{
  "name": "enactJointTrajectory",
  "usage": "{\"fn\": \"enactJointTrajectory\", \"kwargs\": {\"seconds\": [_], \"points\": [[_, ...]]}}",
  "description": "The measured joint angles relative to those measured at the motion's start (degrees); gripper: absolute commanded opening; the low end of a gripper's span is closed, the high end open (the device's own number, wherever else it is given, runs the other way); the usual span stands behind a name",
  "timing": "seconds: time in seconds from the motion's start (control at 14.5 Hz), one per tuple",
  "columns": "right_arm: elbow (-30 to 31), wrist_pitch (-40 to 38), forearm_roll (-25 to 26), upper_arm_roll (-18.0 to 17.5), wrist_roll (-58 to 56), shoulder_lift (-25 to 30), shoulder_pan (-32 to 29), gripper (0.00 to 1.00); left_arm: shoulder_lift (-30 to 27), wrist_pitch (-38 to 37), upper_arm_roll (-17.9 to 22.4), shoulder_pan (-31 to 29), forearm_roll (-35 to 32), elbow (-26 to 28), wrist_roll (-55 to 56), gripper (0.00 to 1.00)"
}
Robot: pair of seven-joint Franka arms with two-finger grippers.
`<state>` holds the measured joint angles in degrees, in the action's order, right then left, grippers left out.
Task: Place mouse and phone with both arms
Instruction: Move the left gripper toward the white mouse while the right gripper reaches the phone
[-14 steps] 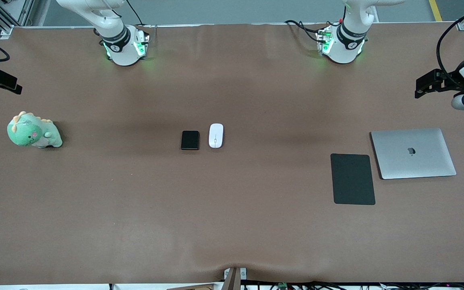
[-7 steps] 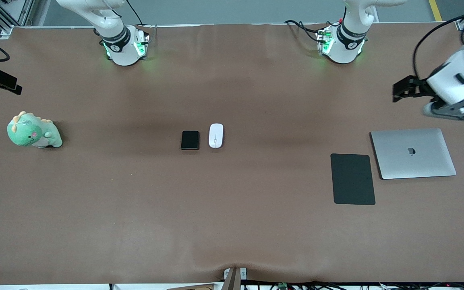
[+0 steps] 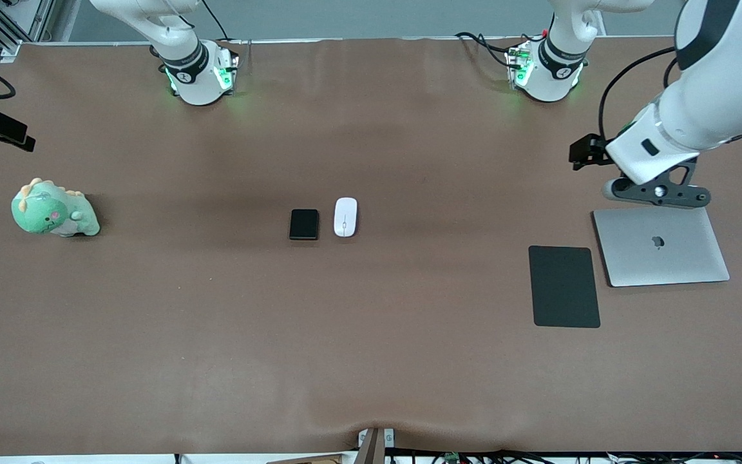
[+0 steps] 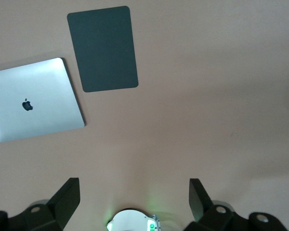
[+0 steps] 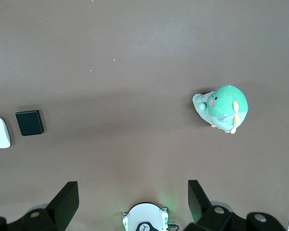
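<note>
Since a second ago my left arm has swung in from the table's edge, and its left gripper (image 4: 130, 202) now hangs above the tabletop just beside the closed laptop (image 3: 661, 245); nothing else has shifted. Across the front view: green dinosaur plush (image 3: 54, 209), then the phone (image 3: 304, 224) and the mouse (image 3: 345, 217) side by side mid-table, then the black pad (image 3: 563, 286). The right gripper (image 5: 130, 202) waits high over the plush's end. Both grippers' jaws are fully spread and empty. I judge the risk is nudging the phone while taking the mouse, since they lie so close.
</note>
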<state>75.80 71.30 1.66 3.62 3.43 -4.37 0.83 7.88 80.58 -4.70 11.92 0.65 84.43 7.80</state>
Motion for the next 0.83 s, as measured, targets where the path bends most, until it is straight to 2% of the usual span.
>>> {"fn": "enactJointTrajectory", "kwargs": {"seconds": [0.55, 0.83], "points": [[0.3, 1.41, 0.0, -0.06, 0.0, -2.82, 0.1, 1.0, 2.43, 2.85, -0.13, 7.01, 0.13, 0.0, 8.6, 1.0], [0.38, 4.0, 0.0, -0.08, 0.0, -4.58, 0.17, 1.0, 5.24, 6.35, -0.26, 12.49, 0.46, 0.11, 16.14, 1.0]]}}
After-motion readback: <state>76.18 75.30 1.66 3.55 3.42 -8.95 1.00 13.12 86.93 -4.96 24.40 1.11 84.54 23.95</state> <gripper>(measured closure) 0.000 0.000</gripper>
